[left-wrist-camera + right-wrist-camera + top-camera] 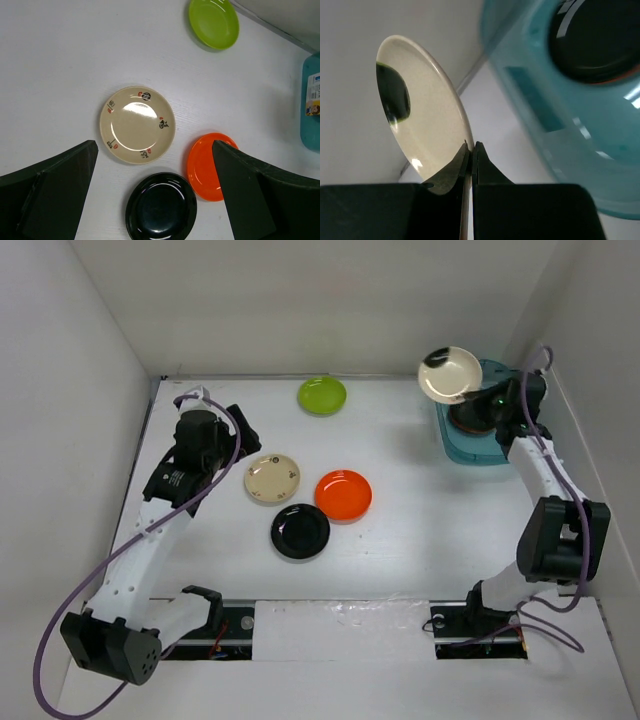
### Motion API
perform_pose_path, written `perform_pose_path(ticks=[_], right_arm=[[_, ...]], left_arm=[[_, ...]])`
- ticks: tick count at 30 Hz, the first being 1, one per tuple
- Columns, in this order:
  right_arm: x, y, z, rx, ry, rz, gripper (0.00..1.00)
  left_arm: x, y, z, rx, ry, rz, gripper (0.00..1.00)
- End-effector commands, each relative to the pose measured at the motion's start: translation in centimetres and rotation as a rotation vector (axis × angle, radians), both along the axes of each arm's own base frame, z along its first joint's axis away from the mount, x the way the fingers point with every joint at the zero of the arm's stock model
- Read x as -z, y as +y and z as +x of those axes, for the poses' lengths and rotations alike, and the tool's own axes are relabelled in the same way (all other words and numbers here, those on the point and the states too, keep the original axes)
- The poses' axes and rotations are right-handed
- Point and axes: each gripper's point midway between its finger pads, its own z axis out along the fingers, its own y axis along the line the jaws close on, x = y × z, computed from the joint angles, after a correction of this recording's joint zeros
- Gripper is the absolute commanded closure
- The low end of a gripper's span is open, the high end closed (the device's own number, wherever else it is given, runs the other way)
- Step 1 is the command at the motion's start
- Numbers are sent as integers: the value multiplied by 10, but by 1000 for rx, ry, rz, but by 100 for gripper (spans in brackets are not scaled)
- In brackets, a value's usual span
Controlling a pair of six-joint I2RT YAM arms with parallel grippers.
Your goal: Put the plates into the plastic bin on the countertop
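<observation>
My right gripper (471,146) is shut on the rim of a cream plate (422,120) and holds it tilted in the air beside the teal plastic bin (555,125); the top view shows this plate (449,373) above the bin's (455,445) left end. A black plate (597,37) lies in the bin with an orange edge under it. On the countertop (400,540) lie a lime green plate (322,395), a cream plate with dark marks (272,479), an orange plate (344,495) and a black plate (300,531). My left gripper (155,195) is open above them.
White walls (90,390) close in the countertop on the left, back and right. The left arm (150,530) reaches along the left side and the right arm (545,490) along the right wall. A strip of tape (340,612) lies at the near edge.
</observation>
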Motion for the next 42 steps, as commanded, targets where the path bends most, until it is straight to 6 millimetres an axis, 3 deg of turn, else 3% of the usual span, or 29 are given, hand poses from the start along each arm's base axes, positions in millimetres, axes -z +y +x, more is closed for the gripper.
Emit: perform_pose_path(ticks=[1, 2, 3, 5, 8, 9, 10, 12, 14, 16, 19, 23, 25, 27, 29, 30, 31, 32, 33, 34, 35, 36, 39, 42], right_arm=[[42, -50, -4, 142, 71, 69, 100], [39, -74, -5, 195, 57, 81, 100], [51, -84, -2, 226, 69, 108, 100], [48, -104, 4, 261, 29, 140, 100], [61, -116, 23, 275, 49, 144, 100], [53, -125, 31, 284, 29, 141, 100], [65, -127, 36, 286, 50, 144, 100], [60, -138, 46, 310, 34, 136, 100], [81, -142, 50, 325, 92, 141, 100], [86, -144, 57, 325, 104, 143, 97], [109, -155, 60, 358, 154, 143, 90], [105, -159, 67, 368, 145, 137, 88], [107, -159, 66, 368, 154, 138, 64], [88, -160, 67, 362, 119, 123, 38], [72, -154, 64, 354, 92, 102, 30], [66, -152, 61, 350, 84, 92, 30], [38, -145, 57, 332, 26, 70, 25], [23, -144, 52, 331, -10, 64, 25], [19, -128, 48, 302, -24, 49, 25], [-19, -119, 40, 287, -111, 37, 20], [-30, -111, 36, 265, -142, 12, 14], [-42, -104, 33, 259, -165, -4, 14], [-56, -78, 25, 199, -166, -28, 14], [-62, -25, 18, -33, -177, -89, 14]], left_arm=[[-15, -7, -2, 48, -70, -18, 0], [-15, -8, -2, 57, -68, -23, 0], [-15, -8, -2, 57, -68, -23, 0], [-18, -9, -5, 70, -79, -21, 0], [-23, -8, -8, 70, -104, -27, 0], [-25, -8, -9, 70, -117, -31, 0], [-26, -9, -10, 78, -116, -35, 0], [-26, -9, -10, 78, -116, -35, 0], [-25, -11, -10, 93, -116, -32, 0], [-25, -13, -11, 103, -115, -36, 0], [-27, -13, -10, 103, -124, -38, 0], [-26, -13, -12, 103, -124, -38, 0], [-26, -13, -12, 103, -124, -38, 0], [-26, -12, -12, 107, -125, -30, 0], [-26, -14, -12, 115, -124, -34, 0], [-26, -14, -12, 115, -124, -34, 0], [-28, -14, -11, 115, -133, -36, 0], [-28, -16, -12, 123, -132, -40, 0], [-28, -16, -12, 123, -132, -40, 0], [-28, -16, -12, 123, -132, -40, 0], [-28, -16, -12, 123, -132, -40, 0], [-24, -16, -12, 123, -123, -38, 0], [-20, -15, -10, 115, -114, -32, 0], [-18, -15, -8, 115, -105, -30, 0]])
